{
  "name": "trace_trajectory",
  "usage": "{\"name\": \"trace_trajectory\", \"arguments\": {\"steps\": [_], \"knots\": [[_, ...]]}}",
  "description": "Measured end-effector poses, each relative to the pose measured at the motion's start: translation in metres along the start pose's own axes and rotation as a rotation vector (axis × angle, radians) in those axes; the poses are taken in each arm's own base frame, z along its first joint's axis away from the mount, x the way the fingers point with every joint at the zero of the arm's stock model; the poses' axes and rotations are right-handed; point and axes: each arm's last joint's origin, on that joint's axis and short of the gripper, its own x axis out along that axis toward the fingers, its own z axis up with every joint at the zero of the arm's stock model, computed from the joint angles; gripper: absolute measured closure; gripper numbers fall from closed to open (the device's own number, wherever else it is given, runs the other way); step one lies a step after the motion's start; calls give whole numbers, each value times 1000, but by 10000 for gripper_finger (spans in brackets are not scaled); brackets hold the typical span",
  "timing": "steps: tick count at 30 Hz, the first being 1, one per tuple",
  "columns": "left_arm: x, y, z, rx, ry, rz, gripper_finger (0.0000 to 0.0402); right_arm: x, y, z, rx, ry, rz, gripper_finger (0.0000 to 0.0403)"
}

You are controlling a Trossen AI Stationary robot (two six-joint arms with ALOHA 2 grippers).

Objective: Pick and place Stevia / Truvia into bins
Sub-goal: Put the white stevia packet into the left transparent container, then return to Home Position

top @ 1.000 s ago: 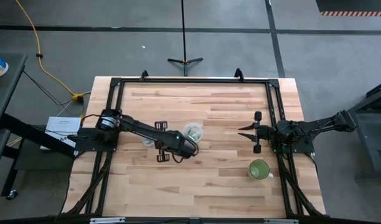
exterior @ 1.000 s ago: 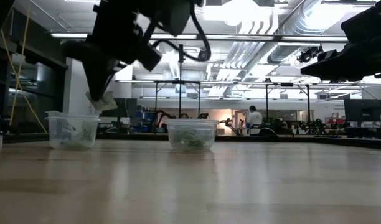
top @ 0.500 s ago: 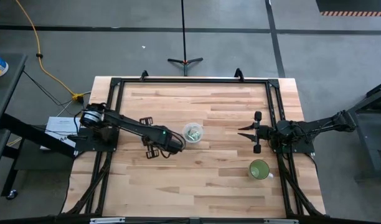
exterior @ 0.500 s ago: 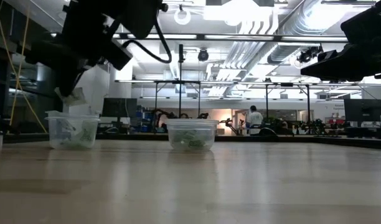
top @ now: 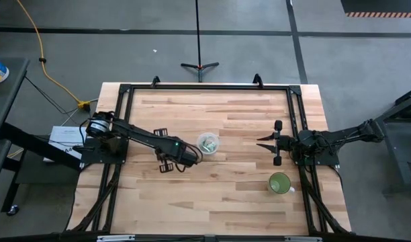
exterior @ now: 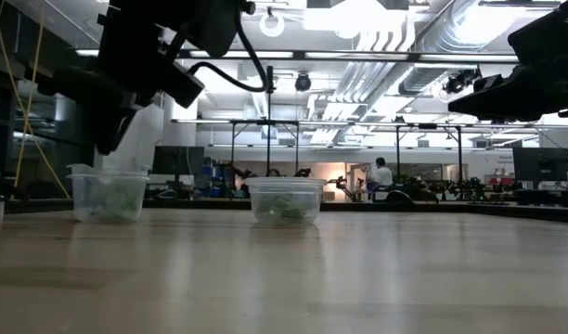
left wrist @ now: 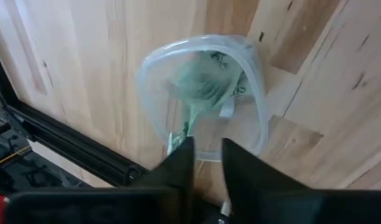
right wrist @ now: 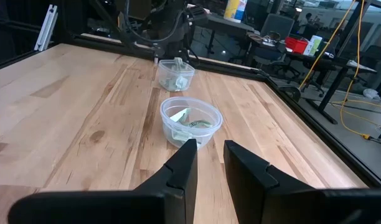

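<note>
Two clear cups stand on the wooden table. One cup [exterior: 108, 195] is under my left gripper [exterior: 108, 144], which hovers just above its rim and carries nothing. In the left wrist view the cup [left wrist: 147, 68] holds pale green and white sachets [left wrist: 206, 87], and one sachet [left wrist: 176, 140] is on edge by its wall; the gripper [left wrist: 207, 149] is open by a narrow gap. The other cup [top: 207, 143] also holds sachets [right wrist: 189, 123]. My right gripper [top: 260, 142] waits by the table's right edge, open by a narrow gap.
An opaque green cup [top: 280, 183] stands near the table's right edge, nearer than my right gripper. A black frame [top: 205, 87] runs round the tabletop. Bare wood lies along the near side and between the middle cup and my right gripper.
My left gripper moved toward the table's left edge, from beside the middle cup to above the left cup. The sachet that hung from its fingertips in the low view no longer shows there. My right arm kept still.
</note>
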Motion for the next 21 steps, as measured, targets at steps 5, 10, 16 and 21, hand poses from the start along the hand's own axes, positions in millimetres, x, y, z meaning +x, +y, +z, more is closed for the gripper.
{"name": "trace_trajectory", "arguments": {"steps": [5, 10, 16, 21], "knots": [[-1, 1, 2, 6, -46, 40, 211, 0, 0, 0, 0, 0, 0, 331], [-29, 17, -3, -62, -389, -3, 198, 0, 0, 0, 0, 0, 0, 331], [-48, 38, -23, -68, -1051, -166, 231, 0, 0, 0, 0, 1, 1, 331], [5, 65, -28, -34, -1458, -293, 264, 0, 0, 0, 0, 0, 0, 331]]}}
